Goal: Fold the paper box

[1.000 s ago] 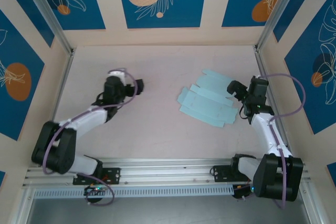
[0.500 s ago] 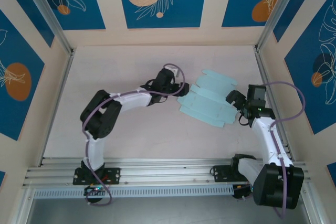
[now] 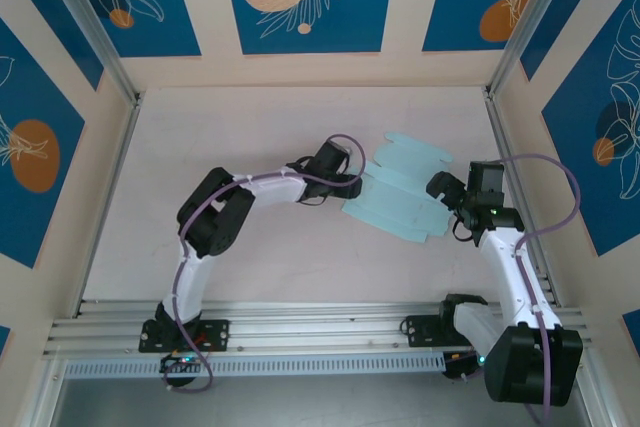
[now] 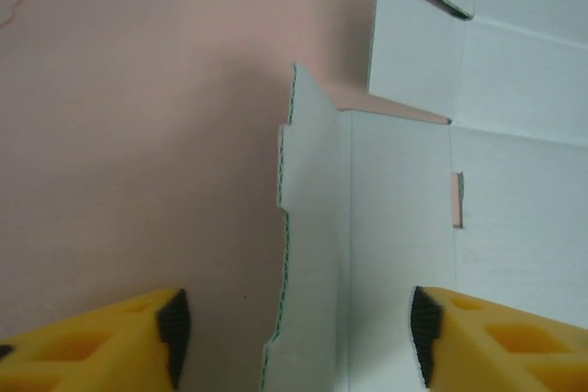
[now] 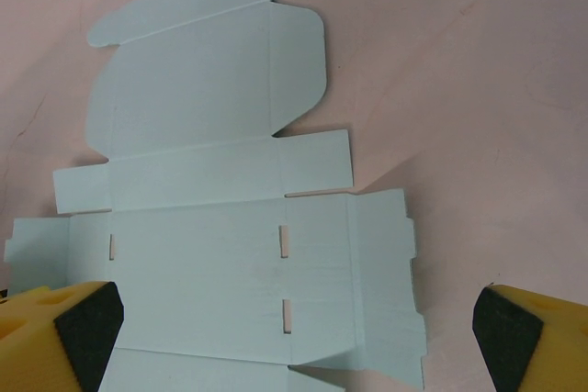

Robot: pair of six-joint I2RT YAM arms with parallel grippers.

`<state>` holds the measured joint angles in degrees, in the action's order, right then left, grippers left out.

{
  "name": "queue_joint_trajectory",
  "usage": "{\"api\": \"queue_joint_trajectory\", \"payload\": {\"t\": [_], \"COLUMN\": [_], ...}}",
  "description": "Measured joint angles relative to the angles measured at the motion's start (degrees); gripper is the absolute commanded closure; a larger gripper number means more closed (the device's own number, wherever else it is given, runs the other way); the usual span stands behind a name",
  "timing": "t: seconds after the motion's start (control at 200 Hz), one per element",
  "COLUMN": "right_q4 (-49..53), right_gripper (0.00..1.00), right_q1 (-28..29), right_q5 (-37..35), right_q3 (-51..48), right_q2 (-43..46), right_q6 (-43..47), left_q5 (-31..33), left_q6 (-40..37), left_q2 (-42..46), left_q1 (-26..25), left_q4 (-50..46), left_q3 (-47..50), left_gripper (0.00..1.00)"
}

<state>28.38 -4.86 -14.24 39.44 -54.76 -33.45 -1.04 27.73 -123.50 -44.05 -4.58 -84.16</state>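
- Paper box (image 3: 400, 195): a flat, unfolded cut-out sheet of pale light-blue card with flaps. It lies on the right half of the counter (image 3: 250, 127), between the two pincers.
- Left pincer (image 3: 350, 187): sits at the sheet's left edge with its jaws apart. Its yellow fingers (image 4: 119, 346) straddle a slightly raised side flap and are not closed on it.
- Right pincer (image 3: 448, 205): sits at the sheet's right edge, jaws spread wide, holding nothing.
- Counter: matte pale pink, with an aluminium rail (image 3: 320, 312) along its near edge.
- Room: cream walls (image 3: 405, 7) carry blue panels (image 3: 350, 17) with leaf drawings and orange discs. Aluminium posts (image 3: 87, 22) stand at the back corners.
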Motion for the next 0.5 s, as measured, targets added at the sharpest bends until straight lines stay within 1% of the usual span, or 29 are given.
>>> {"api": "queue_joint_trajectory", "payload": {"t": [0.035, 0.115, 0.205, 0.345, 0.5], "right_q4": [0.09, 0.81, 1.25, 1.27, 1.22], "right_gripper": [0.00, 0.00, 0.00, 0.01, 0.00], "right_q1": [0.04, 0.26, 0.61, 1.73, 4.94], "right_q5": [0.02, 0.02, 0.13, 1.57, 6.03], "right_q3": [0.07, 0.66, 1.88, 3.74, 5.70], "right_q2": [0.00, 0.00, -0.11, -0.63, -2.67], "right_q6": [0.00, 0.02, 0.13, 1.07, 4.09], "left_q5": [-0.09, -0.72, -1.46, -3.65, -7.69], "left_q6": [-0.52, -1.86, -4.02, -9.49, -19.21], "left_q2": [-0.24, -0.72, -0.76, -0.46, 4.48], "left_q1": [0.00, 0.00, 0.28, 1.49, 5.75], "left_q4": [0.00, -0.26, -0.57, -0.26, -0.66], "left_q3": [-0.44, -0.98, -0.98, -0.79, 3.08], "left_gripper": [0.60, 0.83, 1.00, 1.00, 1.00]}}
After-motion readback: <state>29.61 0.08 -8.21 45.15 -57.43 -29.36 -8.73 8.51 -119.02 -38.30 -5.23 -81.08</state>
